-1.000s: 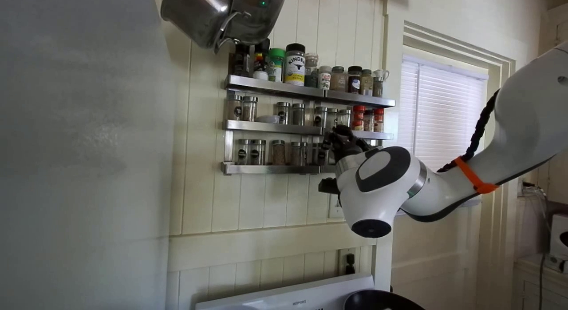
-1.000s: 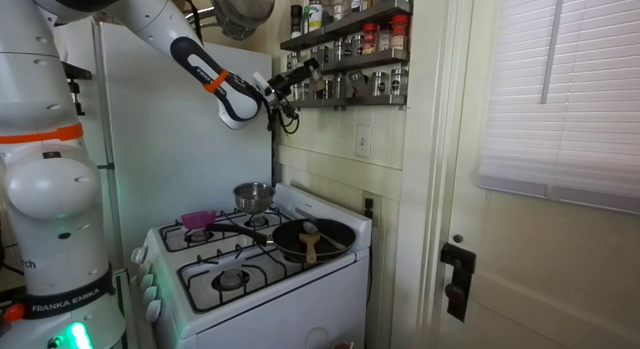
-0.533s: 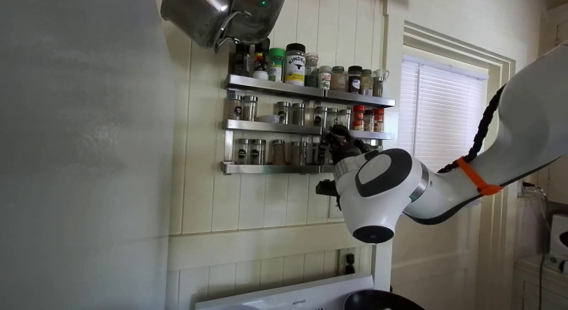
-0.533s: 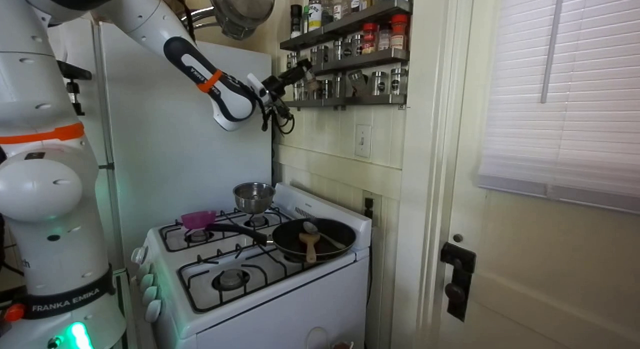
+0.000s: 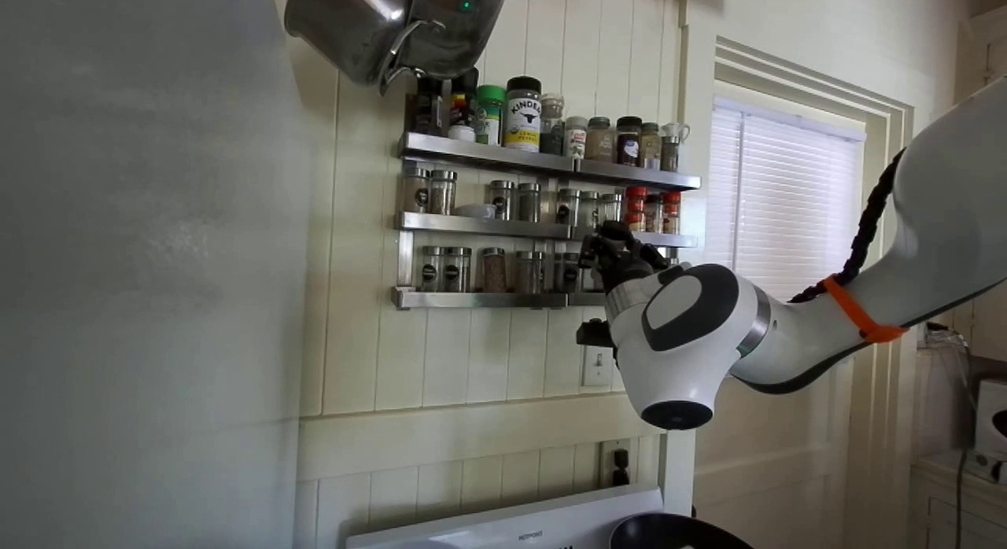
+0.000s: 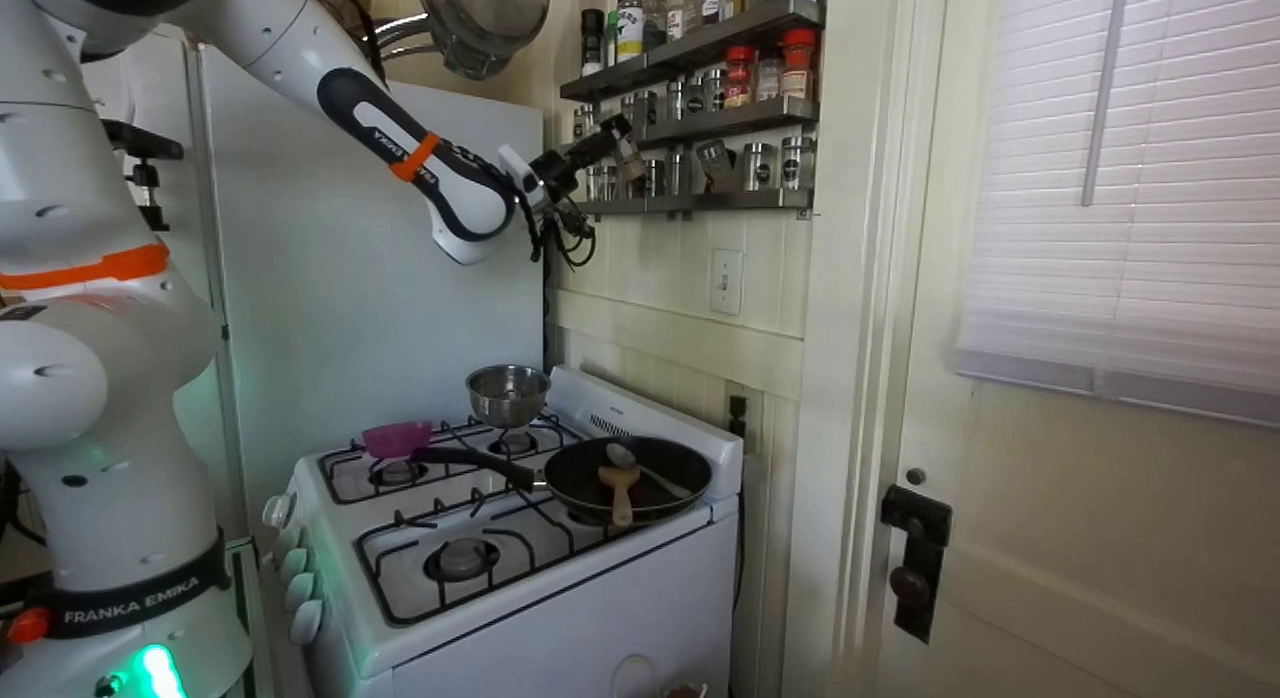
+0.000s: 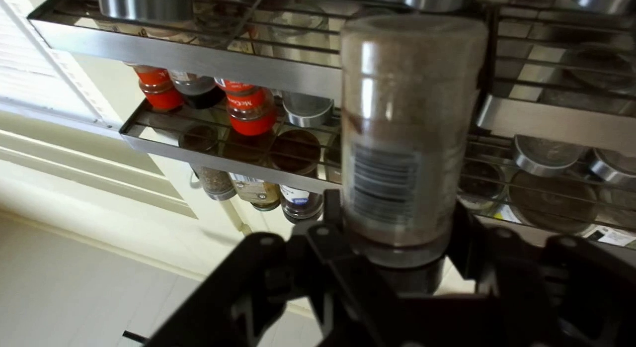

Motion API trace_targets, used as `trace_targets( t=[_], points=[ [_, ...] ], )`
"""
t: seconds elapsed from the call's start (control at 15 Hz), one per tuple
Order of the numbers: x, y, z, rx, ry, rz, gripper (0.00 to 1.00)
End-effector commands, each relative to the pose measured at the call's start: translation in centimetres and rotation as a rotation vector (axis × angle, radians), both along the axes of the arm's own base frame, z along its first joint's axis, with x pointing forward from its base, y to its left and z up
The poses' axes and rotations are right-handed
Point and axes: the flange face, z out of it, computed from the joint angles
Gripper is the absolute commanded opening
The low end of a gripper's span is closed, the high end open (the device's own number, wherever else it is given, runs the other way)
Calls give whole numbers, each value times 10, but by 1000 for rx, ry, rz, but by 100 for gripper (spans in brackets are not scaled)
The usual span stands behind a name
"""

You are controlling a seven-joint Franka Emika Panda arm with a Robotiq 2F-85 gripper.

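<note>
Close in front of the rack (image 5: pixel 488 226), your gripper (image 7: pixel 397 215) has hold of a jar (image 7: pixel 407 123), its fingers (image 7: pixel 332 210) narrowed onto both sides of it near the dark cap (image 7: pixel 417 280). You can see tan contents behind the glass and a barcode on the label (image 7: pixel 382 185). The jar (image 6: pixel 631 165) hangs from the gripper with its base lower than its cap, a little tilted, before the rack's lower levels in an exterior view; whether it touches the rack, you cannot tell.

On the rack's top shelf (image 5: pixel 488 154) you have a black-capped bottle (image 5: pixel 522 115) and a green-capped bottle (image 5: pixel 489 115) among others. On its middle shelf (image 5: pixel 472 223), red-capped jars (image 6: pixel 797 66) stand at the end nearest the blind (image 6: pixel 1120 178), and a white dish (image 5: pixel 476 211) sits between lidded jars (image 5: pixel 443 193) toward the end nearest the fridge (image 6: pixel 380 298). On the rack's bottom shelf (image 5: pixel 480 300), a leaning jar (image 6: pixel 715 166) tilts while those about it are upright.

Below the rack, you have a switch (image 6: pixel 727 281) on the wall (image 5: pixel 440 360), and lower again the white stove (image 6: pixel 560 618). On it sits a black pan (image 6: pixel 570 478) with a spoon (image 6: pixel 620 456) and a wooden spatula (image 6: pixel 620 480) inside; a steel bowl (image 6: pixel 508 408) and a pink bowl (image 6: pixel 397 441) share the stove, nearer the rack's fridge end. Higher than the rack, toward that same end, you see a steel pot (image 5: pixel 354 26).
</note>
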Motion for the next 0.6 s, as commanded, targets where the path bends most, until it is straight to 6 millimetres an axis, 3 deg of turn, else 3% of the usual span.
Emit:
trace_targets(
  t=[0.0, 0.53],
  points=[
    [2, -2, 8, 7, -1, 24, 25],
    [24, -33, 5, 54, 24, -17, 25]
  ],
)
